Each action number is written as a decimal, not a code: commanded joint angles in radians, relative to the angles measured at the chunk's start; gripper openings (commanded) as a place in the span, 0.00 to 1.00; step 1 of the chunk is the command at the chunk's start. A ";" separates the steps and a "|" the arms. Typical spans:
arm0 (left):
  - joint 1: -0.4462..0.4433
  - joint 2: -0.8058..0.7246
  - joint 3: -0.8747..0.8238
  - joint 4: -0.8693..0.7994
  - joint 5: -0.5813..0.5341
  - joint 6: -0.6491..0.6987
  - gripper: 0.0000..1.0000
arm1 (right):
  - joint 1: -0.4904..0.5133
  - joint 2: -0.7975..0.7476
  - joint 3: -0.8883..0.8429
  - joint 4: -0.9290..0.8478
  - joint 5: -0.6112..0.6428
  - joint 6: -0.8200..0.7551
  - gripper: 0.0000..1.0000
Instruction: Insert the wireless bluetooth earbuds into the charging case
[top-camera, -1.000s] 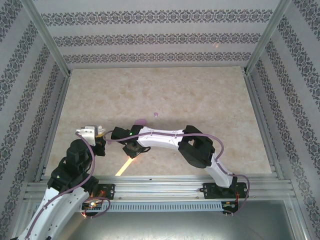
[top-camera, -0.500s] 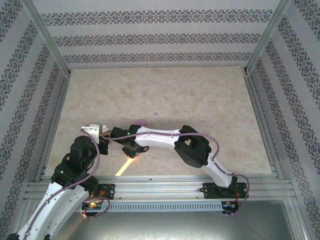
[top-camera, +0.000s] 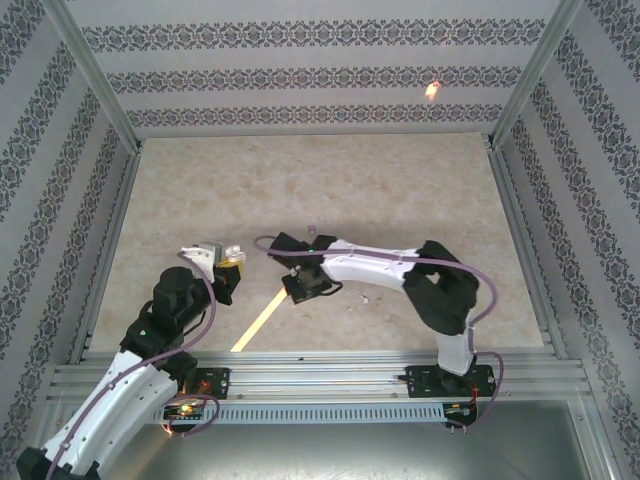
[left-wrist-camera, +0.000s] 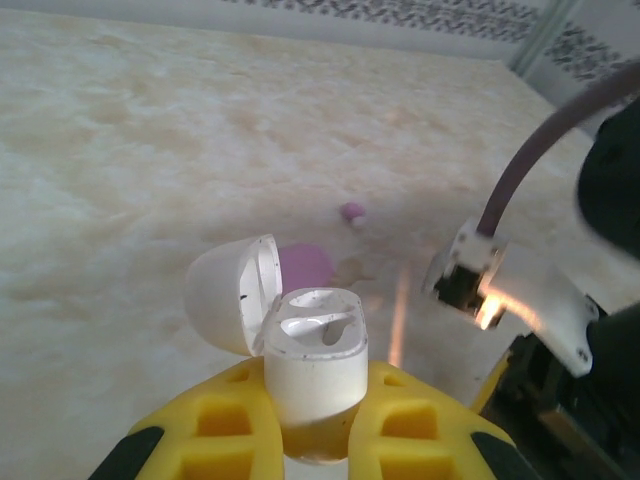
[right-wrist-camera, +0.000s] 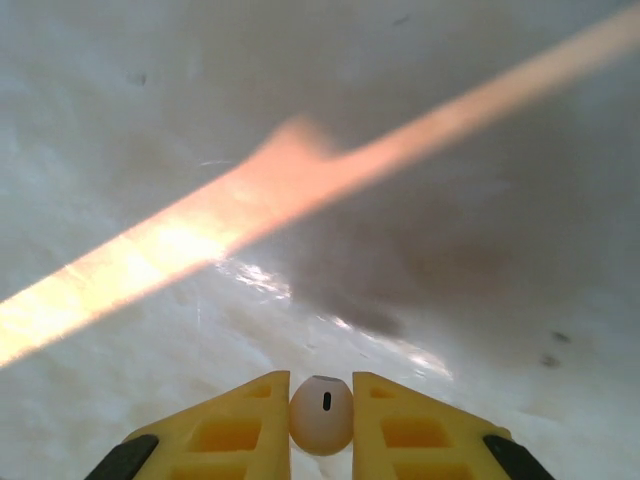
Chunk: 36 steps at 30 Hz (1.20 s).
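From above, my left gripper (top-camera: 228, 262) hangs over the near-left of the desk (top-camera: 400, 180), with my right gripper (top-camera: 303, 287) near it on the right.

Left wrist: I am clenched on the charging case (left-wrist-camera: 312, 350). Its lid (left-wrist-camera: 232, 295) is open and both wells face up, empty — a loose earbud (left-wrist-camera: 352, 211) lies on the desk beyond.

Right wrist: I pinch the held earbud (right-wrist-camera: 322, 412). The case lies to my left — my left gripper holds it.
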<state>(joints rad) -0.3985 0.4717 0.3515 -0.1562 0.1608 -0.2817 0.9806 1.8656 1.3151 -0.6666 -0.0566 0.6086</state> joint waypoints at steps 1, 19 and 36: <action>-0.005 0.070 -0.001 0.258 0.127 -0.044 0.00 | -0.040 -0.136 -0.054 0.081 -0.049 0.053 0.17; -0.010 0.560 0.090 0.848 0.380 0.007 0.00 | -0.295 -0.634 -0.220 0.220 -0.221 0.142 0.12; -0.108 0.782 0.188 1.137 0.385 0.151 0.00 | -0.248 -0.725 -0.249 0.604 -0.224 0.301 0.13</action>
<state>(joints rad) -0.4789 1.2594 0.5026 0.9077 0.5652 -0.2039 0.7170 1.1469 1.0760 -0.1684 -0.2955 0.8734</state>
